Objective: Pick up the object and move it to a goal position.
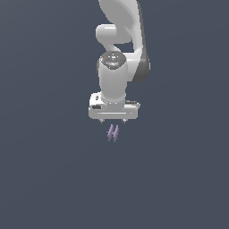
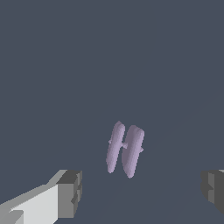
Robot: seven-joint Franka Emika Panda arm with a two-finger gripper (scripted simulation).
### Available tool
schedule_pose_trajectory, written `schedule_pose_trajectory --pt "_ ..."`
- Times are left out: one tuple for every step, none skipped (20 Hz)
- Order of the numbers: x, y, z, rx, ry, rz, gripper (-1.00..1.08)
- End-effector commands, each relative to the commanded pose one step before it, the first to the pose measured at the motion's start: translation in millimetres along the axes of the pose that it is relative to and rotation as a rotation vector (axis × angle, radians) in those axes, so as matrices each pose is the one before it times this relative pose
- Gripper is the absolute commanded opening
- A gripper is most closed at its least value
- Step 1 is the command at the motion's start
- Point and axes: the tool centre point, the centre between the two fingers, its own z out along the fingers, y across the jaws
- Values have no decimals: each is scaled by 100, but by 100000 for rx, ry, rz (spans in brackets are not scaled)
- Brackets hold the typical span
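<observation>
We see the white arm (image 1: pixel 117 67) reaching down from the top of the exterior view. At its end is the gripper (image 1: pixel 113 121), a wide white block with two short stubs poking out below it.

Just under the gripper is the object (image 1: pixel 112 133). It is tiny and pale purple. From the outside it looks like two thin slanted lines side by side. It sits between the two stubs and a little lower than them. It is much thinner than the gripper. We cannot tell from this view how far below the stubs it really is.

In the wrist view the object (image 2: pixel 125 148) looks bigger. It is two long rounded pieces, side by side, joined by a small bar in the middle. Both pieces lean the same way. One piece looks a bit longer and fatter than the other.

The two fingers (image 2: pixel 70 193) show at the sides of the wrist view, gray at the tips. They are spread wide apart. The object sits in the gap between them, closer to one finger than to the other. Nothing touches it. The fingers are not pinching anything.

All around is plain dark blue-gray.
</observation>
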Motion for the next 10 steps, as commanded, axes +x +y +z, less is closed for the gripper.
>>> schedule_pose_trajectory --pt "0 1 0 0 0 0 100" --pt "8 -19 -24 32 70 60 100" --pt "30 -73 -47 83 166 151 100" --pt "46 -109 -89 146 292 264 100" --pt "65 -154 -122 202 402 362 100" --pt "82 -198 -157 261 513 461 100" --pt "94 -229 -185 307 594 531 100" --pt "79 -196 -160 265 506 446 100" --pt "60 -152 -125 205 388 335 100" --pt "43 -108 -89 143 270 224 100"
